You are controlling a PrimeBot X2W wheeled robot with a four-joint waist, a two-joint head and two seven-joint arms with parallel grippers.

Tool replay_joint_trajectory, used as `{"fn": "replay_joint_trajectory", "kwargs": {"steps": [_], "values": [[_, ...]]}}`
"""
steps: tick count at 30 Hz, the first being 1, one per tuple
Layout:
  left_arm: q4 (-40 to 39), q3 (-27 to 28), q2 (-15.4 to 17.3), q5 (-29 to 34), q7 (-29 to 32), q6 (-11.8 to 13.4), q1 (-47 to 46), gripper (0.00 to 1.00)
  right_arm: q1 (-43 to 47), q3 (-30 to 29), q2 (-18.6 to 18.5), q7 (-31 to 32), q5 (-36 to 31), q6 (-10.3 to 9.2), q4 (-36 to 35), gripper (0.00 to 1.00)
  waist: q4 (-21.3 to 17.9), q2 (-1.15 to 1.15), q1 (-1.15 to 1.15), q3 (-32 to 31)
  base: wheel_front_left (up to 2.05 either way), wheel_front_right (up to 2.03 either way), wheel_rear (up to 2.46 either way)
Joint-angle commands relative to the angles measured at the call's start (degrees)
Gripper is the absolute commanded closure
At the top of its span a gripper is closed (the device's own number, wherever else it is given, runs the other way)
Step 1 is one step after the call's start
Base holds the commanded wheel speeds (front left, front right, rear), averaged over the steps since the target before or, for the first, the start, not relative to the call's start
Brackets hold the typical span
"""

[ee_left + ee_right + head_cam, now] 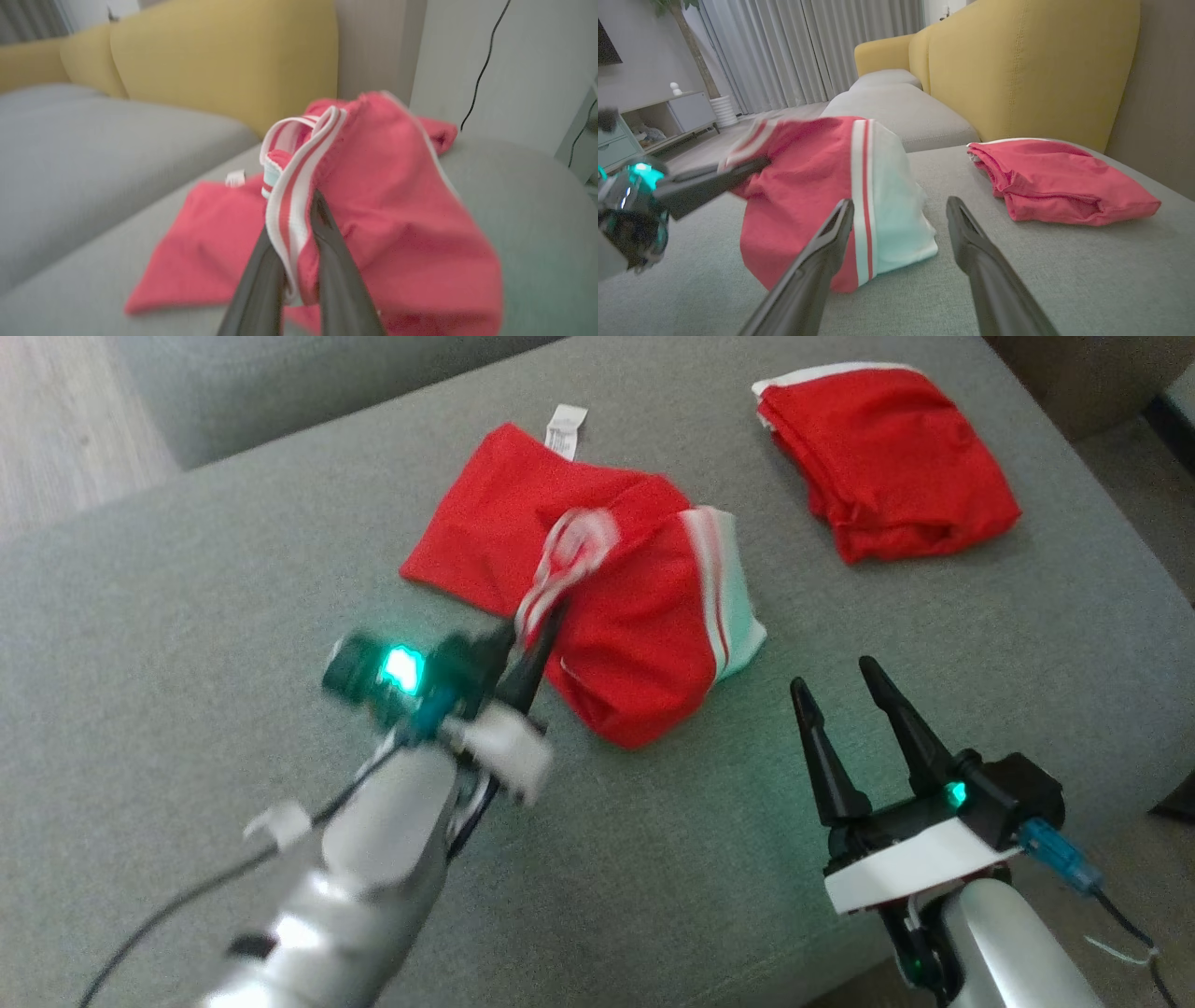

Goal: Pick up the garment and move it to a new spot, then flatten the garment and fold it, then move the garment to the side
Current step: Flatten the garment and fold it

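A wide grey fabric sofa cushion (187,616) fills the scene, seen from above. At the left, the robot's left gripper (540,621) reaches up and inward from the lower left, its two dark fingers pressed together on the red-and-white striped elastic band (569,555) of a crumpled red mesh garment with a pale mint panel (635,653). In the left wrist view the band is pinched between the fingers and stands raised, while the rest of the cloth drapes down onto the cushion. The garment sits in the middle of the cushion, bunched and partly spread, with a small white label (567,429) at its far edge. To its right, near the garment but not touching it, the right gripper (834,677) hovers with its jaws spread wide and nothing between them. At the far right, well apart, a second red garment (887,457) lies folded in a neat bundle. As a judgement, the task is at its very start: the garment is grasped but most of it rests on the cushion, so carrying it to a new spot, flattening, folding and moving it aside all remain to be done.
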Motion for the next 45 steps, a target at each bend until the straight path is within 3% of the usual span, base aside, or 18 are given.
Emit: {"fn": "replay_joint_trajectory", "kwargs": {"steps": [1,7,11,15,18,23,32,33,34,35,41,45], "values": [[-4.1,0.8,0.3,-0.2,-0.7,-0.2,-6.0,1.0,-0.3,1.1,0.3,-0.3,0.2,-0.04,-1.7,0.0,-0.5,0.0,0.0,-1.4,0.0,0.0,0.0],[-9.5,-1.4,0.3,-2.3,-0.7,-0.8,-16.3,1.0,0.3,2.3,0.7,-0.3,0.1,-0.04,-1.6,0.0,-3.2,0.0,0.0,-3.8,0.0,0.0,0.0],[-10.1,0.1,0.3,-5.1,-0.7,-1.0,-25.3,1.0,0.5,2.1,1.0,-0.3,0.3,-0.04,-1.6,0.0,-4.3,0.0,0.0,-4.4,0.0,0.0,0.0],[-9.7,2.8,0.7,-5.1,-0.7,-0.5,-33.6,1.0,0.8,0.9,1.4,-0.3,-0.2,-0.04,-2.1,0.0,-3.4,0.0,0.0,-4.5,0.0,0.0,0.0],[-9.0,4.1,1.7,-5.4,-0.7,-0.2,-34.8,1.0,1.0,0.3,1.6,-0.3,-0.6,-0.04,-2.4,0.0,-2.3,0.0,0.0,-4.8,0.0,0.0,0.0],[-9.5,8.3,5.2,-8.8,-0.7,1.6,-26.4,1.0,1.8,-0.5,1.7,-0.3,-1.1,-0.04,-3.1,0.0,2.1,0.0,0.0,-4.8,0.0,0.0,0.0],[-17.3,15.8,9.7,-11.9,-0.7,6.6,5.7,1.0,1.5,-2.2,0.1,-0.3,-1.4,-0.04,-4.3,0.0,10.1,0.0,0.0,-1.5,0.0,0.0,0.0],[-18.1,16.9,9.5,-11.9,-0.7,7.1,8.2,0.86,1.5,-2.3,-0.1,-0.3,-1.3,-0.04,-4.3,0.0,10.9,0.0,0.0,-1.3,0.0,0.0,0.0],[-18.8,17.9,9.5,-11.5,-0.7,7.6,10.3,0.25,1.5,-2.3,-0.3,-0.3,-1.3,-0.04,-4.3,0.0,11.4,0.0,0.0,-1.1,0.0,0.0,0.0],[-19.5,18.8,9.4,-11.2,-0.7,8.0,12.2,0.0,1.4,-2.3,-0.5,-0.3,-1.3,-0.04,-4.2,0.0,11.9,0.0,0.0,-1.0,0.0,0.0,0.0],[-25.2,21.4,9.9,-5.6,-0.7,9.5,18.3,0.0,0.6,-2.4,-0.9,-0.3,-1.1,-0.04,-4.5,0.0,13.6,0.0,0.0,0.4,0.0,0.0,0.0],[-31.6,17.7,11.7,3.1,-0.7,9.1,17.3,0.0,0.2,-1.8,-1.0,-0.3,-0.8,-0.04,-4.6,0.0,13.4,0.0,0.0,1.4,0.0,0.0,0.0]]}}
